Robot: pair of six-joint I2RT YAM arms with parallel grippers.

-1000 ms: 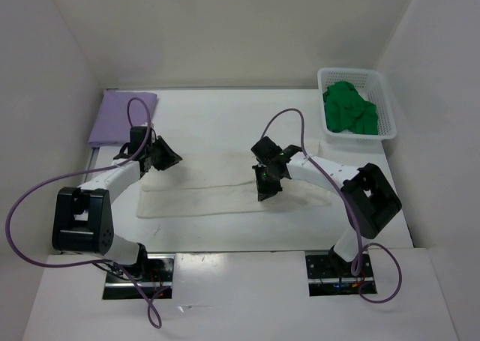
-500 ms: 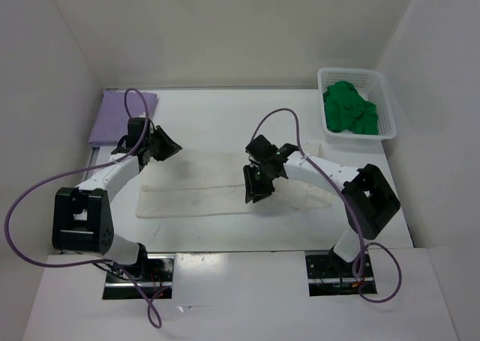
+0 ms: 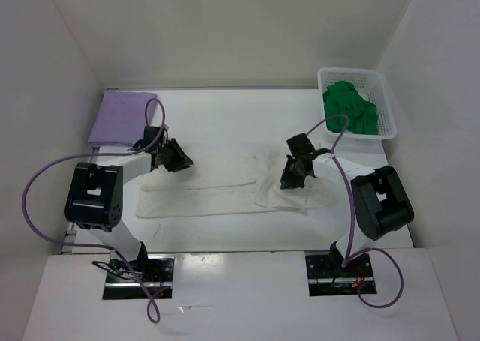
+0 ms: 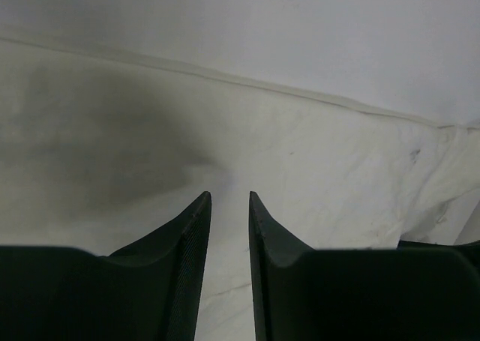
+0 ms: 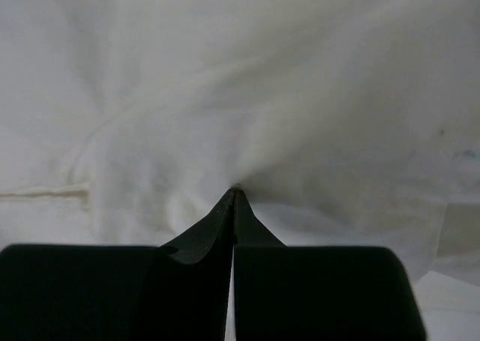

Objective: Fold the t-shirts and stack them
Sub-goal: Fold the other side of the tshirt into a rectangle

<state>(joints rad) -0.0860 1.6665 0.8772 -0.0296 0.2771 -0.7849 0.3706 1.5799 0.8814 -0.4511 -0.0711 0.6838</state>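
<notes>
The cream-white t-shirt (image 3: 210, 195) lies as a long strip across the middle of the table. My right gripper (image 3: 291, 180) is shut on a pucker of its cloth near the right end; in the right wrist view the fingertips (image 5: 234, 191) meet with cream fabric (image 5: 262, 94) drawn up to them. My left gripper (image 3: 180, 160) hovers over the shirt's back left corner, jaws a narrow gap apart (image 4: 229, 195) with flat cloth (image 4: 337, 169) below and nothing between them. A folded lavender-purple t-shirt (image 3: 124, 116) lies at the back left. The green t-shirt (image 3: 349, 109) is crumpled in the basket.
The white lattice basket (image 3: 356, 73) stands at the back right corner. White walls close in the table on the left, back and right. Purple cables loop over both arms.
The right gripper opened, moved right and shut on the cream shirt, whose right part now lies bunched differently. The left gripper shifted right and nearer, onto the shirt's corner.
</notes>
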